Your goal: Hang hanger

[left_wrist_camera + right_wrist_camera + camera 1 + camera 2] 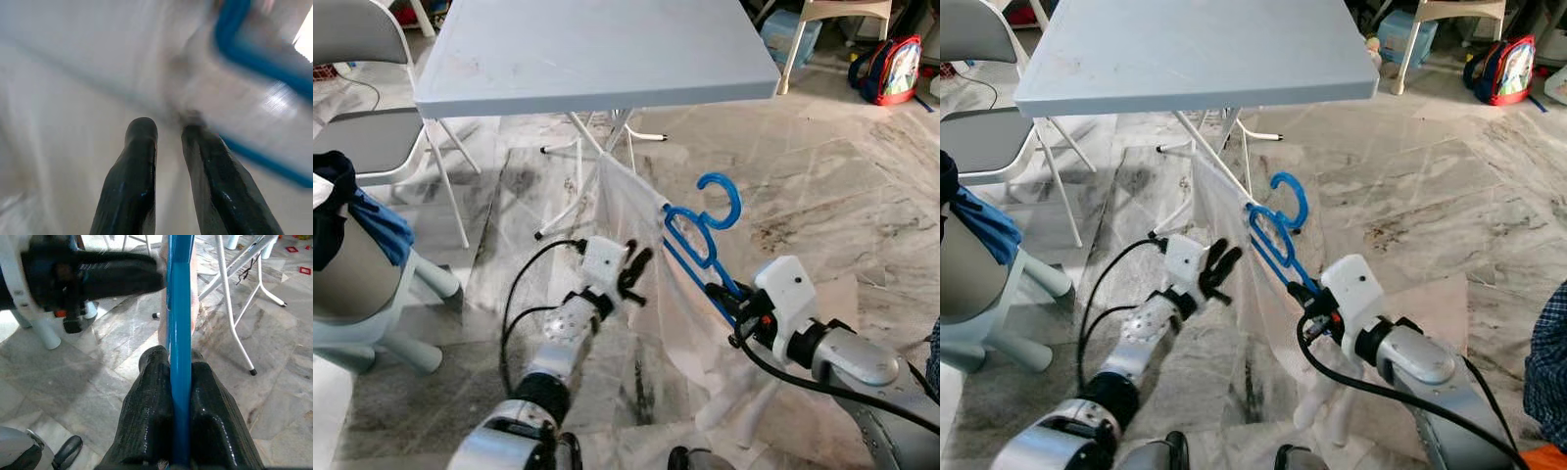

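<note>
Right gripper [717, 290] jaws clamped on blue hanger [690, 245], white cloth [636, 245] draped over it, left gripper [638, 272] jaws slightly apart at cloth, tabletop [597, 49] far.

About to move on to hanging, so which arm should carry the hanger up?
Right. The right claw is already shut on the blue hanger, hook free above. The left claw merely sits against the white garment.
</note>
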Motion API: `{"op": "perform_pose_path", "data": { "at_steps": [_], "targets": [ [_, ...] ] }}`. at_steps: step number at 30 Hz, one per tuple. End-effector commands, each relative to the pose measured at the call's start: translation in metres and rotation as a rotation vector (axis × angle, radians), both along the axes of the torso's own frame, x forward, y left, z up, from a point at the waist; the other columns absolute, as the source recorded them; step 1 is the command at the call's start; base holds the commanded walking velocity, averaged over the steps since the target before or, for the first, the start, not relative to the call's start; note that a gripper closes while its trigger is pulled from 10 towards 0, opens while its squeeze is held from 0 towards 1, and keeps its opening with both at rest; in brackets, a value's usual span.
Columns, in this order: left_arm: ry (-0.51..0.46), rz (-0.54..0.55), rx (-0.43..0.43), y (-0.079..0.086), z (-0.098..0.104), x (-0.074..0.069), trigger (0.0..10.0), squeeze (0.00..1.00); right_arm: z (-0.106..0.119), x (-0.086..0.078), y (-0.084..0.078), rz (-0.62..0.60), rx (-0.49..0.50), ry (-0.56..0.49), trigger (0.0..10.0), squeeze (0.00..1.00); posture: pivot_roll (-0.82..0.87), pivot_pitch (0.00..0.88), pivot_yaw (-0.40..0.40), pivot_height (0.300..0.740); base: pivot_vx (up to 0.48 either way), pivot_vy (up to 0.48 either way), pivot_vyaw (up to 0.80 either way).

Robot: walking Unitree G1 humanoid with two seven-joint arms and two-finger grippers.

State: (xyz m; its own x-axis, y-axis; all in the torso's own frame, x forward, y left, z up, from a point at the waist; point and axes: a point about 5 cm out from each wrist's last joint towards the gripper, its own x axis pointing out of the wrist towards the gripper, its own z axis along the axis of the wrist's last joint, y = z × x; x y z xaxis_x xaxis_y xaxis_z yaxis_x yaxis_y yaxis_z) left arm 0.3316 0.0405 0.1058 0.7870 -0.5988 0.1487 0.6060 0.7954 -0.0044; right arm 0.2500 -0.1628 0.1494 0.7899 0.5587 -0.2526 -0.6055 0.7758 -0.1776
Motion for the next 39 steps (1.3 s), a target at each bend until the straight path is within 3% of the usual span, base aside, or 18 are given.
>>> {"op": "perform_pose_path", "data": {
  "at_steps": [1, 8, 23, 24, 25, 39],
  "targets": [
    [-0.050, -0.028, -0.007, -0.003, 0.004, -0.005, 10.0, 1.00, -0.002, -0.005, 0.005, 0.034, -0.019, -0.011, 10.0, 0.00, -0.12, 0.223, 0.003, 0.740, 0.000, 0.000, 0.00],
    [-0.059, -0.041, 0.009, -0.001, 0.000, -0.009, 10.0, 1.00, -0.007, -0.005, 0.008, 0.034, -0.019, 0.000, 10.0, 0.00, -0.11, 0.225, 0.004, 0.740, 0.000, 0.000, 0.00],
    [-0.070, 0.075, 0.128, 0.009, 0.005, 0.008, 10.0, 1.00, -0.007, -0.011, 0.010, 0.072, -0.007, 0.017, 10.0, 0.00, -0.12, 0.229, 0.007, 0.740, 0.000, 0.000, 0.00],
    [-0.063, 0.069, 0.125, 0.009, 0.005, 0.007, 0.2, 0.35, -0.007, -0.011, 0.011, 0.072, -0.006, 0.019, 10.0, 0.00, -0.12, 0.229, 0.007, 0.740, 0.000, 0.000, 0.00],
    [-0.056, 0.062, 0.130, 0.008, 0.004, 0.007, 0.0, 0.00, -0.007, -0.012, 0.011, 0.074, -0.005, 0.021, 10.0, 0.00, -0.12, 0.229, 0.007, 0.740, 0.000, 0.000, 0.00],
    [-0.037, 0.088, 0.132, 0.013, 0.001, 0.010, 0.0, 0.00, -0.008, -0.008, 0.008, 0.047, -0.028, 0.012, 10.0, 0.00, -0.12, 0.223, -0.001, 0.740, 0.000, 0.000, 0.00]
  ]
}}
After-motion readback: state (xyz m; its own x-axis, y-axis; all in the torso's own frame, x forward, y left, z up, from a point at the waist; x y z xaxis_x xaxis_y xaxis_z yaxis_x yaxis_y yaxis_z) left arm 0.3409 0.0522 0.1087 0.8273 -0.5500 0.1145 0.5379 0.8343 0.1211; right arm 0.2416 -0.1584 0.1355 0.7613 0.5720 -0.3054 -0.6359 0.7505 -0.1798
